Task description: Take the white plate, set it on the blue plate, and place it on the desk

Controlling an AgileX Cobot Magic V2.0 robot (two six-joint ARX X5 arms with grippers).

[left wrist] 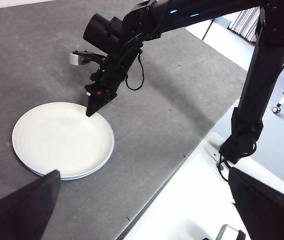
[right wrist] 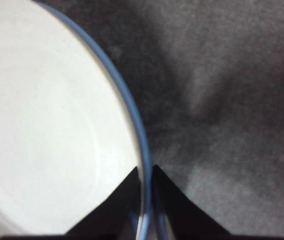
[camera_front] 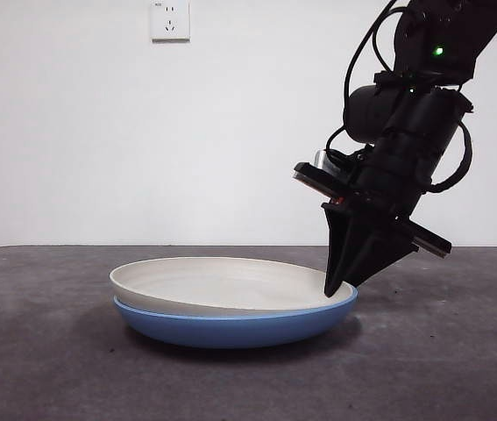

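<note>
On the dark, speckled worktop the white plate sits nested inside the blue plate, slightly off centre, so that on the left the cream rim rides a little above the blue one and on the right the two rims meet closely. The stacked pair stands a little left of the middle of the front view, with bare worktop on both sides. Behind it rises a plain white wall with a wall socket high up. Further right, the right gripper comes down steeply from the upper right corner, its black pointed fingers reaching the right-hand edge of the stack. In the right wrist view its two fingers straddle the rims there, one over the white plate and one outside the blue plate, drawn close together with only the thin edges of the plates between them, so they are pinching the rim. The left wrist view looks down from well apart: the left gripper hangs high off the worktop's edge with its fingers spread wide, gripping nothing, while the white plate lies below with a sliver of the blue plate showing round it.
</note>
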